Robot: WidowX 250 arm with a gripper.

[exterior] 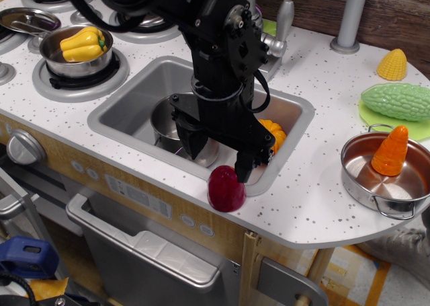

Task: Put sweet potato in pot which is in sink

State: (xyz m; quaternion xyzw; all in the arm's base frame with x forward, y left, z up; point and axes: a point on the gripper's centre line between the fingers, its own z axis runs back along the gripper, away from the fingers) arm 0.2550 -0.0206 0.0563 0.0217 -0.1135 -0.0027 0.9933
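A glossy dark red egg-shaped toy sweet potato (226, 188) is standing upright on the white speckled countertop surface (316, 198), right on the front edge strip between the sink and the surface's front edge. The black robot arm (222, 44) is reaching down from above, and its black pincer (222, 159) is hanging just behind the sweet potato with its two fingers spread wide apart and gripping nothing. One finger (193, 143) is hanging above the basin, while the other finger (247, 165) is sitting just behind the top of the sweet potato; whether it is touching the toy cannot be told.

The rectangular grey plastic sink (127, 101) with rounded corners is lying set into the surface near its front edge. Inside it, a small round shiny steel pot (164, 126) is resting, mostly hidden behind the pincer. A ribbed orange toy pumpkin (274, 132) is lying in the sink towards its right wall, partly covered by the arm.

Near the right edge of the surface, a wide shallow steel pan (386, 185) with wire handles is holding an orange cone-shaped carrot (392, 151). Behind it, a bumpy green toy gourd (396, 101) is lying on a green mat, and a yellow corn piece (392, 64) is sitting nearer the back right corner. Towards the left edge, a steel pot holding a yellow pepper (82, 44) is sitting on a grey burner.
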